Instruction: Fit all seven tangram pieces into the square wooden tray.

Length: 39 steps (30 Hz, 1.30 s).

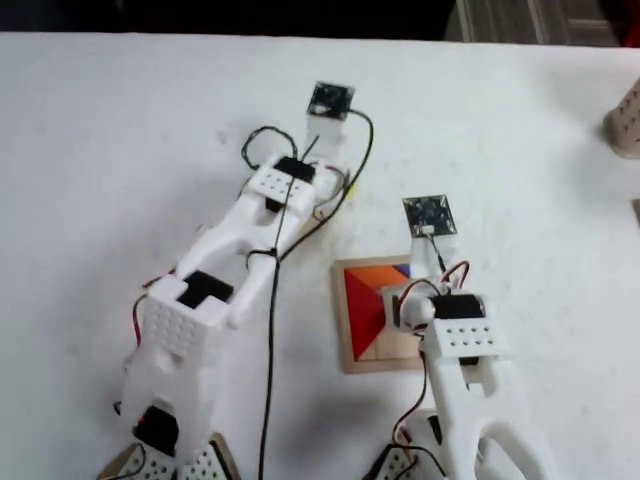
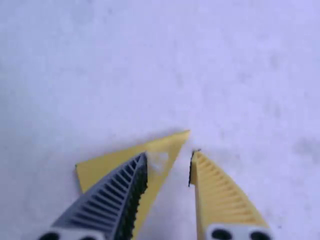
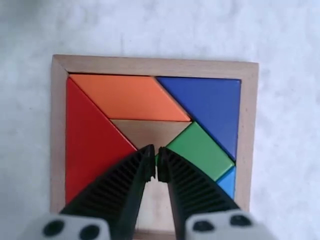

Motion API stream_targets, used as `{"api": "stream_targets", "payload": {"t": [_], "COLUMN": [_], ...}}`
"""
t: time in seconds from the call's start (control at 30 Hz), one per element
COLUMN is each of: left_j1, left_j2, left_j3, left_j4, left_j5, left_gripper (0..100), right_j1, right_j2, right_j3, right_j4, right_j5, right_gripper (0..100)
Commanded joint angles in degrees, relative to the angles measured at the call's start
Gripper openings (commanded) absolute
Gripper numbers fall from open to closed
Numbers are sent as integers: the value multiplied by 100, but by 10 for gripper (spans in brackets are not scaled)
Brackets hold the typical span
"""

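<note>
A yellow triangle lies flat on the white table. My left gripper is open low over it: the grey finger overlaps the triangle and the yellow finger stands just past its tip. The square wooden tray holds a red triangle, an orange parallelogram, a blue triangle, a green square and a light blue triangle. A bare wooden triangular gap shows in its middle. My right gripper hangs shut over the tray, next to the green square.
In the high view the tray sits right of centre under one arm, while the other arm stretches toward the table's far middle. A beige object stands at the right edge. Black cables trail along the left arm.
</note>
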State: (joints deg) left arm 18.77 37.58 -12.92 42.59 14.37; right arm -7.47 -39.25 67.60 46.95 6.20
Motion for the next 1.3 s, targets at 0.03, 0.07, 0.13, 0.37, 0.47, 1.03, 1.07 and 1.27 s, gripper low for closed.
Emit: {"api": "stream_targets", "payload": {"t": [0.03, 0.07, 0.13, 0.37, 0.47, 1.03, 1.07, 1.27], "left_j1": [189, 180, 136, 163, 163, 31, 4, 4], "left_j2": [-145, -145, -145, -154, -101, 1015, 936, 365], "left_j3": [-519, -510, -492, -536, -492, -1547, -1521, -844], "left_j4": [-255, -396, -492, -255, -290, 1002, 1160, 2198], "left_j5": [149, 176, 651, 2110, 2101, 1820, 1811, 1160], "left_gripper": [142, 118, 95, 65, 63, 22, 22, 22], "right_j1": [-110, -154, -242, -242, -242, -251, -251, -251], "right_j2": [-189, -189, -189, -189, -189, -189, -189, -189], "right_j3": [-18, -18, -18, -18, -18, 132, 132, 132], "right_j4": [-75, -66, -57, -57, -57, -101, -101, -101], "right_j5": [79, 79, 79, 79, 79, 352, 352, 352], "right_gripper": [16, 16, 16, 16, 16, 16, 16, 16]}}
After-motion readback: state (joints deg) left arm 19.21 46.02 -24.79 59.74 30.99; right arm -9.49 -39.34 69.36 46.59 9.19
